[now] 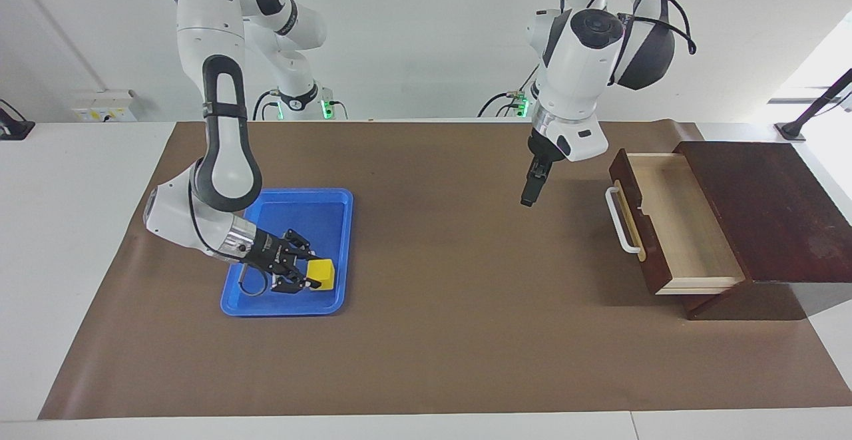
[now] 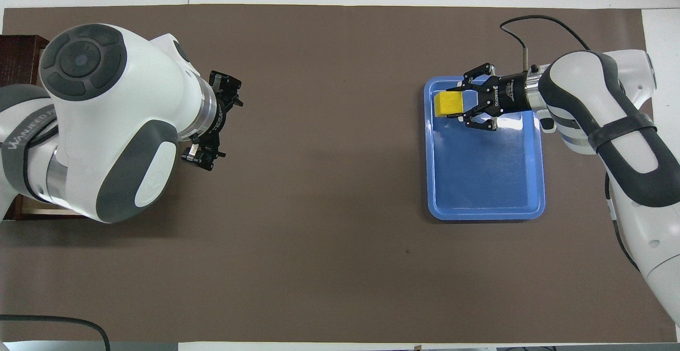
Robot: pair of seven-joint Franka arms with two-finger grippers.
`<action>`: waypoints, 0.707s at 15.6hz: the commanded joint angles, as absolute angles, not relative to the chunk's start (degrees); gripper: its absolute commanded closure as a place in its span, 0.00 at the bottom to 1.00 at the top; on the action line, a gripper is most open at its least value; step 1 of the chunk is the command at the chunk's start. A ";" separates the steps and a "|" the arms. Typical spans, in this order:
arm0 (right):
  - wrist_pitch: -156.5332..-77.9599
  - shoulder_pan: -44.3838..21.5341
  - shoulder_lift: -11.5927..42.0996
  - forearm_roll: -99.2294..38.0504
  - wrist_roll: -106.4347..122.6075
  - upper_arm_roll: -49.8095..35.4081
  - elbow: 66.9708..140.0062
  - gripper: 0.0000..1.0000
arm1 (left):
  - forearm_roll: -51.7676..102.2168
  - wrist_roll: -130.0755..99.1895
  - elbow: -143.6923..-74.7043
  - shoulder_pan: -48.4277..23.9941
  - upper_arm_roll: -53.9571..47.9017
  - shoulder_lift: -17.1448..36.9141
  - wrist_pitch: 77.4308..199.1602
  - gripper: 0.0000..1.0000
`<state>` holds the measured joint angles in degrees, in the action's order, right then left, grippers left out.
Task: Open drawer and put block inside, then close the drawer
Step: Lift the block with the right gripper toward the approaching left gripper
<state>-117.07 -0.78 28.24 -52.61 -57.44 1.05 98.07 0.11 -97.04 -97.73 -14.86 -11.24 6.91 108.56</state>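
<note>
Right gripper sits low in the blue tray, fingers closed in on the block: yellow cube is pinched between the fingertips, at the tray end farther from the robots. Can't tell if the block is lifted off the tray floor or resting on it; probably barely clear at best. Bite looks shallow, with about half of the cube sticking out past the fingertips, so the main risk is the cube twisting or slipping out on the lift or during the carry across the brown mat. A low lift could also clip the tray rim and knock it loose. Left gripper hangs in the air over bare mat, well apart from the drawer's white handle, fingers spread wide, holding nothing; that arm is still moving away from the drawer. Drawer is pulled out of the dark cabinet, pale interior exposed and nothing in it. Second risk: the left arm sits between the tray and the drawer, so a straight carry could run into it. A late release could drop the block on the drawer's front edge rather than inside.
</note>
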 commanded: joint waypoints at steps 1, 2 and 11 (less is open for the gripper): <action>-114.44 -2.81 28.48 -49.75 -64.58 0.79 92.30 1.00 | 1.41 -106.41 -95.90 -16.52 -10.37 10.18 109.52 0.00; -113.82 -3.86 28.48 -49.75 -66.51 0.79 90.63 1.00 | 1.41 -107.91 -93.10 -17.05 -10.37 12.20 108.82 0.00; -116.28 -16.25 27.77 -50.36 -75.58 0.62 87.63 1.00 | 1.76 -118.27 -86.12 -24.61 -10.46 18.81 110.97 0.00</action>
